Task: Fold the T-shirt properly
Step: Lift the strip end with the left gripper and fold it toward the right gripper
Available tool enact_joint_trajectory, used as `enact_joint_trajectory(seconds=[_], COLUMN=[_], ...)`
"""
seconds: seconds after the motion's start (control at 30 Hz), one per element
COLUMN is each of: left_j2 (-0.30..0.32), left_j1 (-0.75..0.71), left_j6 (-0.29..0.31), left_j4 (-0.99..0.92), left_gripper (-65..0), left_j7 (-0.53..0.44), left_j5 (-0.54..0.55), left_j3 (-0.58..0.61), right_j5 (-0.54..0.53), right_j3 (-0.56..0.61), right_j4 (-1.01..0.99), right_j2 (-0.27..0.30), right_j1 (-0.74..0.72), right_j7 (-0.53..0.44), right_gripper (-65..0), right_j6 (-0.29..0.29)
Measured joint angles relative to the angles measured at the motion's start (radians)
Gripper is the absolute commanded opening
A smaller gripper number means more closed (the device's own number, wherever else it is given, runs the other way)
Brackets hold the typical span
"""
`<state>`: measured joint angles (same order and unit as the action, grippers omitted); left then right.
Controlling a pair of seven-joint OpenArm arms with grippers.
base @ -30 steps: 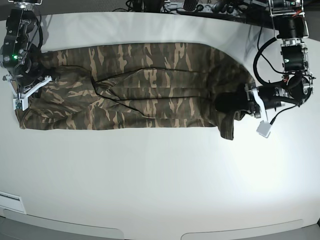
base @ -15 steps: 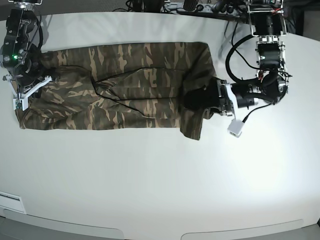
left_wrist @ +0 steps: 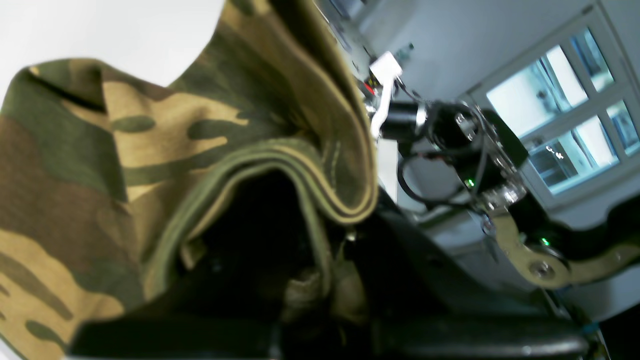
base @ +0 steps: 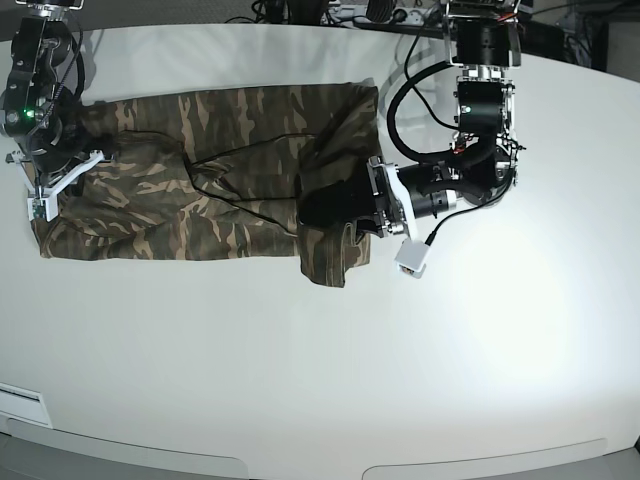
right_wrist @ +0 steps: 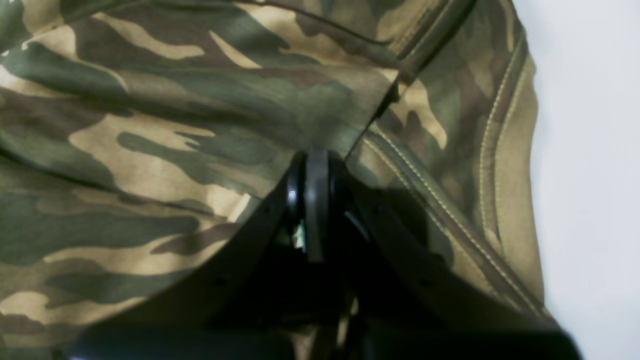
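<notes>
Folding the T-shirt (base: 200, 190), laid as a long camouflage band across the far part of the table (base: 300, 380). Lies flat along most of its length. Lifted and doubled back at the end on the base view's right, with a flap hanging past the band's near edge.

Held there by the left gripper (base: 322, 207), clamped shut on a bunch of cloth, presumably so that this end can be carried over the middle for a crosswise fold. Shows from the left wrist as stacked hem layers curling over the jaws. Hard to tell how many layers sit inside the pinch, as it is dark and blurred there.

Pinned at the opposite end by the right gripper (right_wrist: 310, 172), closed tight with creases of cloth running into its tips, beside a stitched hem and near the cloth's edge by bare table. Serves, by the look of it, as an anchor to stop the band sliding toward the pull.

Judged about midway: narrowed lengthwise already, crosswise fold in hand but not laid down. Risks a skewed fold from the hanging flap unless squared before release.
</notes>
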<state>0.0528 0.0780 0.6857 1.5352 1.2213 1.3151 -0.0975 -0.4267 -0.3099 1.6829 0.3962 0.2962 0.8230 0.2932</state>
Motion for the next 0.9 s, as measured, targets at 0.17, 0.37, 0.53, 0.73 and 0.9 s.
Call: enact_joint_trajectory(seconds=[0.17,0.37,0.53,0.73,0.9], left_j2=[-0.018,-0.019,-0.019,-0.019,-0.026], left_j1=[0.0,0.0,0.0,0.0,0.0], left_j6=[0.0,0.0,0.0,-0.016,-0.027], left_j4=[0.0,-0.004,-0.034,-0.039,-0.039], left_gripper=[-65.0,-65.0,-65.0,-28.4,-27.7], left_j7=[-0.02,-0.05,-0.112,-0.13,-0.129], left_j5=[-0.064,-0.094,-0.135,-0.135,-0.127], left_j3=[0.0,0.012,0.085,0.19,0.235], right_j5=[0.0,0.0,0.0,-0.001,-0.001], right_j3=[0.0,0.0,0.0,0.0,0.0], right_j4=[0.0,0.0,0.0,0.0,0.0], right_j2=[0.0,0.0,0.0,0.0,0.0], right_j1=[0.0,0.0,0.0,0.0,0.0], right_j7=[0.0,0.0,0.0,0.002,0.004], right_gripper=[-65.0,-65.0,-65.0,-65.0,-65.0], right_j6=[0.012,0.014,0.03,0.034,0.034])
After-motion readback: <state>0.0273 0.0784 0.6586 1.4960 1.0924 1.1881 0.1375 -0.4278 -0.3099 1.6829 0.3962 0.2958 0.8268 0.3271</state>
